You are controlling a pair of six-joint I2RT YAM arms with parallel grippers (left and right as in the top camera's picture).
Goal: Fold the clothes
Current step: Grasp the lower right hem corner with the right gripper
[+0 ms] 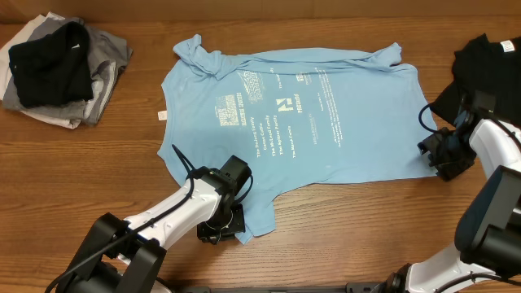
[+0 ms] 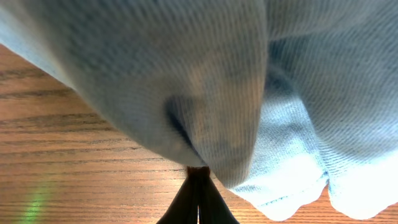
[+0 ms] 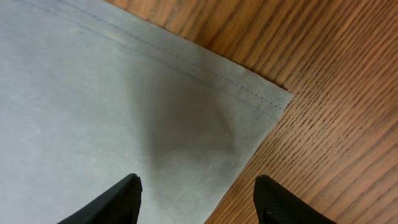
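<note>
A light blue T-shirt (image 1: 301, 114) with white print lies spread flat across the middle of the table. My left gripper (image 1: 232, 228) sits at its near-left corner, shut on a bunched fold of the blue fabric (image 2: 186, 74); in the left wrist view the closed fingertips (image 2: 198, 180) pinch the cloth just above the wood. My right gripper (image 1: 435, 159) hovers over the shirt's near-right corner (image 3: 273, 99). It is open (image 3: 198, 193), with one finger (image 3: 124, 196) over the cloth and the other over bare wood, and nothing is held.
A heap of black, grey and white garments (image 1: 57, 69) lies at the far left. A black garment (image 1: 480, 65) lies at the far right, just behind the right arm. The tabletop is brown wood (image 1: 342, 228).
</note>
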